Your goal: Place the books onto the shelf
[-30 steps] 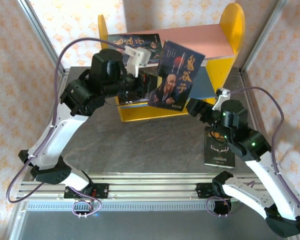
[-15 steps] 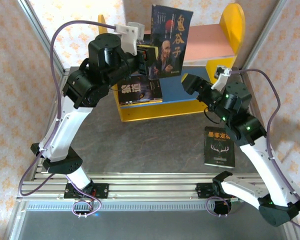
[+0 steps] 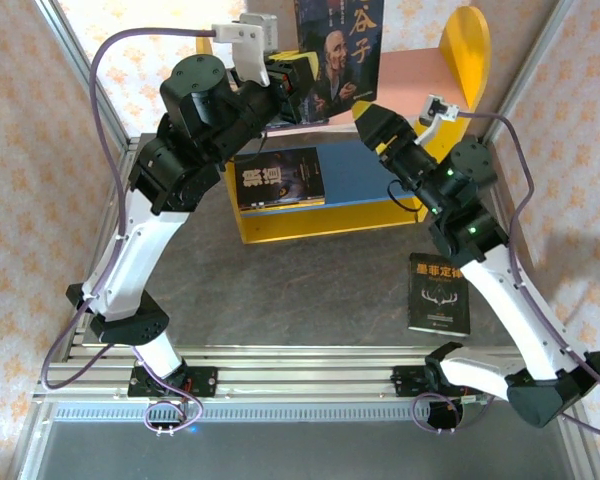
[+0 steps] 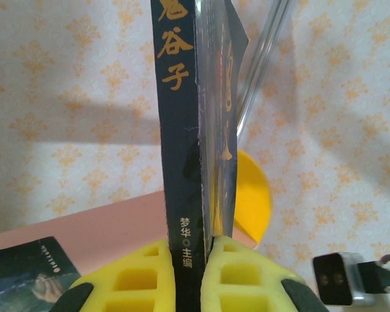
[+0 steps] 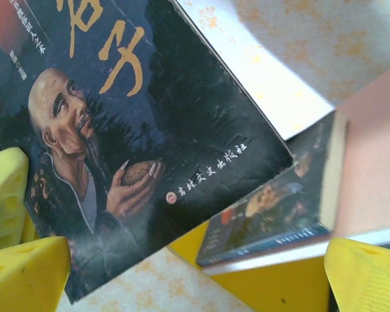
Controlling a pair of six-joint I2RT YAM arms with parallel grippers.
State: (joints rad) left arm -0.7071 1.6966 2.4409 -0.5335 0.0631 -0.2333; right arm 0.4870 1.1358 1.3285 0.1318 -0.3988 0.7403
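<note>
Rising since a second ago, the held book (image 3: pixel 338 50) is now standing over the pink board (image 3: pixel 415 85) of the shelf (image 3: pixel 310 222), where before it was hanging tilted in front of the blue board (image 3: pixel 360 172). The left gripper (image 4: pixel 190 257) is staying clenched on its lower spine edge, with the left arm reaching higher and farther back. The right gripper (image 3: pixel 367 117) is coming up and inward too, jaws spread wide and grasping nothing, just beside the held book's lower right corner. With the left arm lifted, the lower book (image 3: pixel 280 178) is showing flat on the blue board's left half, while the table book (image 3: pixel 439 293) is lying where it was on the table (image 3: pixel 310 290). The held book's top is running past the overhead view's upper edge. To its right the pink board is lying bare as far as the yellow panel (image 3: pixel 467 45); to its left a flat book (image 5: pixel 273 218) is occupying the board, near the held book's corner. Whether the held book's bottom edge is touching the board I cannot tell. It is standing upright, long axis up and down, cover facing back toward the arms, spine to the left inside the pinch.
</note>
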